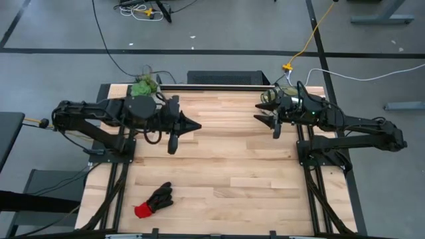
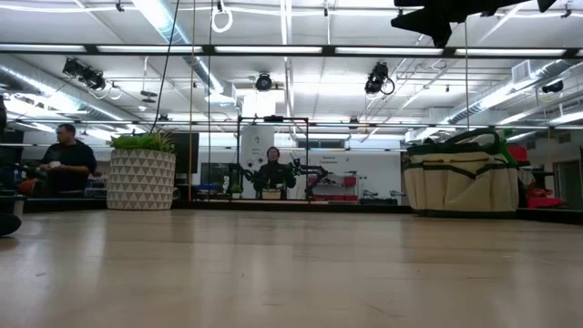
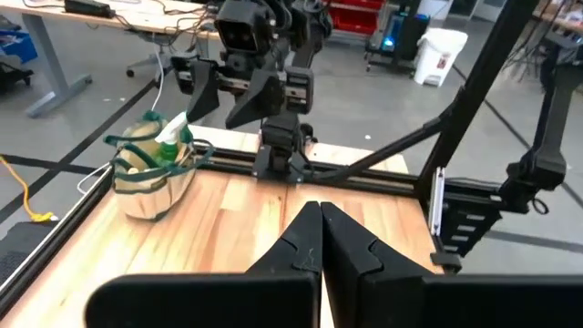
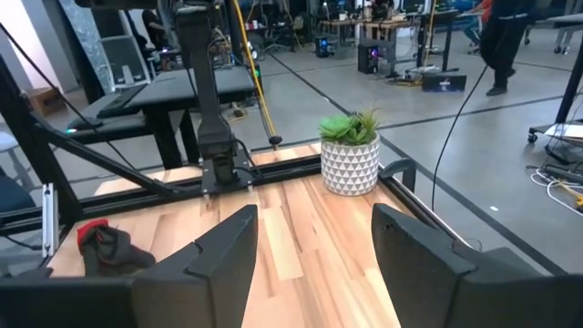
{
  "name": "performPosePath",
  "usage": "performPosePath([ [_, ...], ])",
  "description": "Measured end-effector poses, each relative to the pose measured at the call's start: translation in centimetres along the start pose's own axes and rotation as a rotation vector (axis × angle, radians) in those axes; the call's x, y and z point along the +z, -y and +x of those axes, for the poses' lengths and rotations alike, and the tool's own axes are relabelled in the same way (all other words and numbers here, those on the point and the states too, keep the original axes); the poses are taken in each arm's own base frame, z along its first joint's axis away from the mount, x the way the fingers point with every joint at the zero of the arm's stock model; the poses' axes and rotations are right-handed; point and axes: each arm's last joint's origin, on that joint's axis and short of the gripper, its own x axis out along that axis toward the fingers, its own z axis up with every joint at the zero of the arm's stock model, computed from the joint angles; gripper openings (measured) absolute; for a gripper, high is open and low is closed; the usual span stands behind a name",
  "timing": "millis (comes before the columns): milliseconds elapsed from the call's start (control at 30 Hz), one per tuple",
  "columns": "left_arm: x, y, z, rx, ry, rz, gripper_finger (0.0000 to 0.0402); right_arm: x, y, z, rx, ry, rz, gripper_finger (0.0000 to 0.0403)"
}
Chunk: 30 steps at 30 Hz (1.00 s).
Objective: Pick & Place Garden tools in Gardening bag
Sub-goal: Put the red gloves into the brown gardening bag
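The beige gardening bag with green trim (image 3: 153, 175) stands at the table's far right corner, and it also shows in the low view (image 2: 460, 180). A green spray bottle (image 3: 169, 138) sticks out of its top. The black glove with red cuff (image 1: 154, 199) lies flat near the table's front left, and it also shows in the right wrist view (image 4: 105, 246). My left gripper (image 1: 197, 125) is shut and empty, above the table's far middle. My right gripper (image 1: 259, 111) is open and empty, in the air beside the bag. The wooden-handled tools and the shears are not in view.
A leafy plant in a white patterned pot (image 1: 144, 87) stands at the far left corner, and it also shows in the low view (image 2: 141, 178). Bare wood lies between the two grippers and across the table's middle. People show in the room behind the table.
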Motion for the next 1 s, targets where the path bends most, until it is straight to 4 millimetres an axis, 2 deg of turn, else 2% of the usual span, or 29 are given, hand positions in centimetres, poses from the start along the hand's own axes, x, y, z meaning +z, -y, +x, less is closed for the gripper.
performPosePath([
  [200, -0.6, 1.0, -0.2, -0.024, -0.045, 0.018, 0.0001, 0.0, 0.0, 0.1, 0.001, -0.003, -0.045, 0.0216],
  [633, -4.1, 4.4, 0.4, -0.085, -0.314, -0.042, 0.0001, 0.0, 0.0, 0.1, -0.003, -0.004, -0.073, 0.0216],
  [800, -5.5, 6.0, 0.8, -0.142, -0.413, -0.024, 0.0001, -0.1, 0.0, 0.1, -0.003, -0.004, -0.074, 0.0216],
  [1000, -8.4, 7.5, 1.1, -0.167, -0.532, -0.088, 0.0, -0.1, 0.0, 0.1, 0.0, -0.006, -0.069, 0.0216],
])
